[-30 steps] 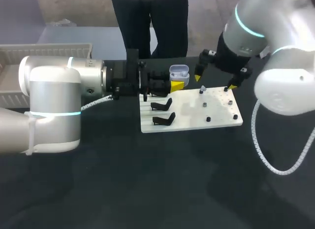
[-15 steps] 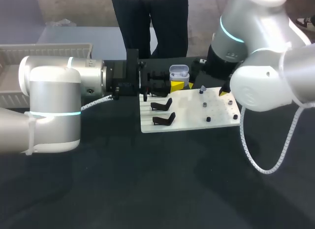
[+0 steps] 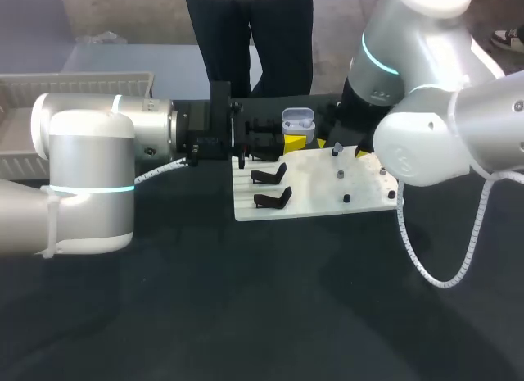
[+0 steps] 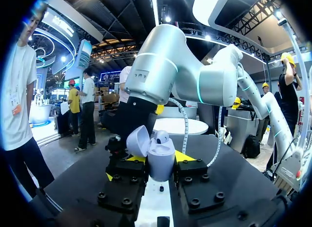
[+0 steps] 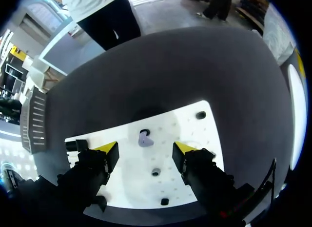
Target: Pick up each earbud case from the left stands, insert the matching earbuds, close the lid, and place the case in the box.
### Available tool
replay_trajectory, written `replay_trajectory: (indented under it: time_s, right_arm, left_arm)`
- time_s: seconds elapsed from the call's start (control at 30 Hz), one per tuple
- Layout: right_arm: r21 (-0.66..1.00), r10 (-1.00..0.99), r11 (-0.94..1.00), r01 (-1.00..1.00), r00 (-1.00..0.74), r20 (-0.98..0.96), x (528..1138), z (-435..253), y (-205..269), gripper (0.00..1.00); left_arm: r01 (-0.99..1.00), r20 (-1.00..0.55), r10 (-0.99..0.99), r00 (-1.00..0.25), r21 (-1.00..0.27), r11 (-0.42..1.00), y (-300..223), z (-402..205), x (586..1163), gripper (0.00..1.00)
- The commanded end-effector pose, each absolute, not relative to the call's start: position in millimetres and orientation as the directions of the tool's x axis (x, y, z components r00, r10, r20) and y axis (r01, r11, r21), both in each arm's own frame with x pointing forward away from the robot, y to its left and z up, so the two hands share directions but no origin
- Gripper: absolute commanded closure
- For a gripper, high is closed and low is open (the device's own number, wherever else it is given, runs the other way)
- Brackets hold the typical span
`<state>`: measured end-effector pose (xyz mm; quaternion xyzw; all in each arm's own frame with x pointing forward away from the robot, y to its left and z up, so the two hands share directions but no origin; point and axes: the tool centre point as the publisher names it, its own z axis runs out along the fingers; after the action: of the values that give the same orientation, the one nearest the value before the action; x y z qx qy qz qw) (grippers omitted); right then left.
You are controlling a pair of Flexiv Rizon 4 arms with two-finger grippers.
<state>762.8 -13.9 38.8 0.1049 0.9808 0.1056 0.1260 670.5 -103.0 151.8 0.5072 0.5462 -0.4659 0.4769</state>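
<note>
Black table top (image 3: 246, 315) lies under both arms; a white board (image 3: 315, 205) lies flat on it, over toward the far side; three black stands (image 3: 270, 176) sit on the left part of the board, one behind the other, and nothing rests on them; a few small dark pegs (image 5: 155, 172) dot the right part.

My left arm comes in from the left, low over the table; the left gripper (image 4: 161, 164) is just past the far left edge of the board; its two fingers press on the earbud case (image 4: 162, 153) from both sides and hold it up off the table; the case is pale and stands upright; its lid (image 4: 137, 140) is tipped open; a small round white bud peeks out of the top.

My right arm comes in from the right and bends down over the board; the right gripper (image 5: 145, 151) hangs above the board with its fingers spread wide and nothing in them; a little pale earbud (image 5: 144, 138) stands on the board just ahead of the gap between the yellow tips, touching neither.

Far to the left, at the table's back edge, is the white box (image 3: 78, 84), well apart from the case.
</note>
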Motion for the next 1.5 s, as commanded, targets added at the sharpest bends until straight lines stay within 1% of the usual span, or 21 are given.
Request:
replay_trajectory:
  time_s: [0.03, 0.23, 0.37, 1.1, 1.3, 1.5]
  right_arm:
    - [0.236, 0.233, 0.955, 0.18, -0.947, -0.221, 765, 37, -14, 0.36]
    - [0.238, 0.233, 0.954, 0.181, -0.948, -0.216, 766, 35, -14, 0.42]
    - [0.242, 0.236, 0.953, 0.183, -0.948, -0.213, 766, 35, -13, 0.51]
    - [0.247, 0.232, 0.952, 0.181, -0.953, -0.196, 771, 28, -9, 0.57]
    - [0.249, 0.235, 0.951, 0.184, -0.953, -0.192, 771, 27, -9, 0.61]
    - [0.254, 0.241, 0.949, 0.19, -0.952, -0.188, 772, 25, -9, 0.62]
  left_arm:
    - [0.998, -0.994, 0.103, -0.026, -0.02, 0.059, -103, 150, 669, 1.0]
    - [0.998, -0.994, 0.103, -0.026, -0.02, 0.059, -103, 150, 669, 1.0]
    - [0.998, -0.994, 0.103, -0.026, -0.02, 0.059, -103, 150, 669, 1.0]
    - [0.998, -0.994, 0.103, -0.026, -0.02, 0.059, -103, 150, 669, 1.0]
    - [0.998, -0.994, 0.103, -0.026, -0.02, 0.059, -103, 150, 669, 1.0]
    - [0.998, -0.994, 0.103, -0.026, -0.02, 0.059, -103, 150, 669, 1.0]
